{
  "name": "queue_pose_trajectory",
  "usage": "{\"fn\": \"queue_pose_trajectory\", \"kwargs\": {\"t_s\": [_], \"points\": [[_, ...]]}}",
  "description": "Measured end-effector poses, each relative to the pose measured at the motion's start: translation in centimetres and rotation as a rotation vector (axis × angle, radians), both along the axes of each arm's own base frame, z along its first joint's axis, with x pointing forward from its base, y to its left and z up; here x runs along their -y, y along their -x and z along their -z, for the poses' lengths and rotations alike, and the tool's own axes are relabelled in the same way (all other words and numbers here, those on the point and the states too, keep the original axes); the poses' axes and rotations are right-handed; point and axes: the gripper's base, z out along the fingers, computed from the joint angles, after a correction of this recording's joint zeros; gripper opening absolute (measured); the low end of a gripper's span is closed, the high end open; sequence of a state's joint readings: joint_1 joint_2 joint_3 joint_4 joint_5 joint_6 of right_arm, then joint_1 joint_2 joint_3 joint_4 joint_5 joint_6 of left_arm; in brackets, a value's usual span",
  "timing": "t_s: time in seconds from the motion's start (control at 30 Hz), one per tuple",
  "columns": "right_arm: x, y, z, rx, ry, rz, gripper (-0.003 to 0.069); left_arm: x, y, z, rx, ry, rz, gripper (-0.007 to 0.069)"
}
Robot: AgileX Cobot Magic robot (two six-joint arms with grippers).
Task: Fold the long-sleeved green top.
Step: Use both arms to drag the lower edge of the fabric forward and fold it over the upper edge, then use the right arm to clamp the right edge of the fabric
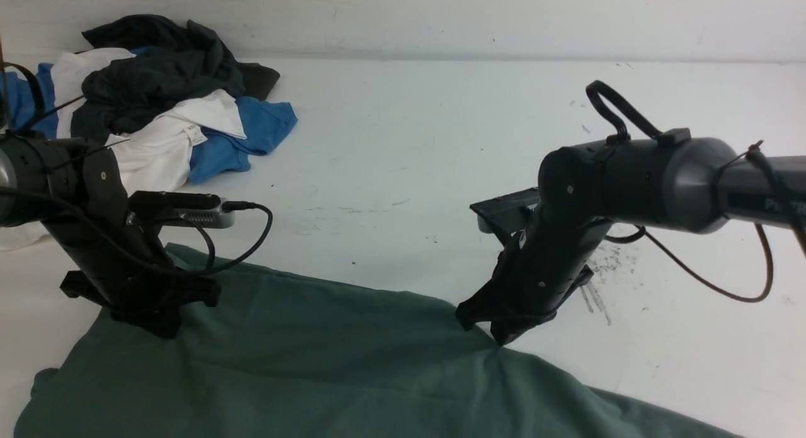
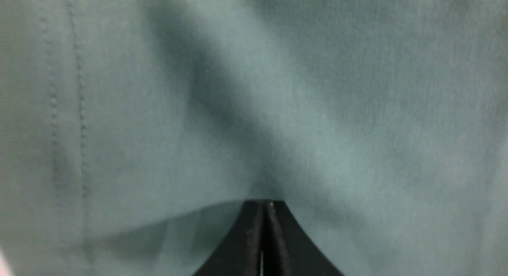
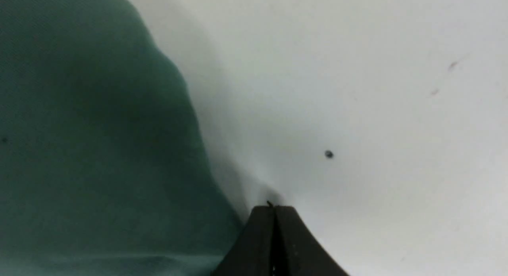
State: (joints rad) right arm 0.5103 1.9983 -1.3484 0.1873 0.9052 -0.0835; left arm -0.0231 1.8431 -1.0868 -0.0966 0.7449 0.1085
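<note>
Spreading across the near part of the white table (image 1: 441, 142), the green long-sleeved top (image 1: 327, 369) has both closed grippers pressed down at its far edge (left gripper (image 1: 157, 328) pinching fabric, right gripper (image 1: 500, 337) beside the cloth; whether it holds any is unclear).
</note>
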Motion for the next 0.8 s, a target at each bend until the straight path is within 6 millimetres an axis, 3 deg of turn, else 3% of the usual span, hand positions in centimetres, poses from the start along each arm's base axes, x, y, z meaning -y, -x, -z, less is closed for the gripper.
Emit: {"fn": "queue_pose_trajectory", "kwargs": {"t_s": [0.13,0.17,0.2,0.23,0.27,0.33,0.4,0.43,0.57,0.6,0.63,0.8], "points": [[0.4,0.7,-2.9,0.025,-0.011,-0.011,-0.0014,-0.2,0.4,-3.0,0.103,-0.016,0.012,-0.0004],[0.8,1.2,-4.6,0.046,-0.016,-0.018,-0.0014,-0.2,0.8,-4.8,0.157,-0.021,0.015,-0.0004],[0.8,1.3,-4.6,0.041,-0.014,-0.018,-0.0014,-0.2,0.9,-5.1,0.164,-0.022,0.015,-0.0004],[1.6,2.0,-6.9,0.059,-0.013,-0.023,-0.0014,-0.3,1.6,-7.3,0.228,-0.026,0.018,-0.0004],[2.2,2.4,-7.9,0.056,-0.004,-0.021,-0.0014,-0.3,2.1,-8.4,0.256,-0.026,0.018,-0.0004],[3.2,2.8,-8.9,0.046,0.017,-0.012,-0.0014,-0.3,2.7,-9.4,0.27,-0.026,0.019,-0.0004],[6.0,3.2,-10.0,0.019,0.061,0.052,-0.0014,-0.3,4.3,-11.6,0.29,-0.024,0.022,-0.0004],[6.3,3.3,-10.0,0.018,0.064,0.058,-0.0014,-0.3,4.4,-11.8,0.29,-0.024,0.022,-0.0004],[11.8,5.8,-9.4,-0.042,0.098,0.206,-0.0014,0.1,7.4,-14.4,0.309,0.019,0.024,-0.0004],[12.1,6.0,-9.3,-0.046,0.1,0.212,-0.0014,0.1,7.4,-14.3,0.307,0.023,0.023,-0.0004],[13.9,7.8,-8.8,-0.078,0.109,0.264,-0.0014,0.8,8.5,-14.9,0.33,0.05,0.046,-0.0004],[16.0,11.7,-7.3,-0.158,0.12,0.348,0.0001,3.3,11.0,-14.6,0.333,0.127,0.157,-0.0004]]}}
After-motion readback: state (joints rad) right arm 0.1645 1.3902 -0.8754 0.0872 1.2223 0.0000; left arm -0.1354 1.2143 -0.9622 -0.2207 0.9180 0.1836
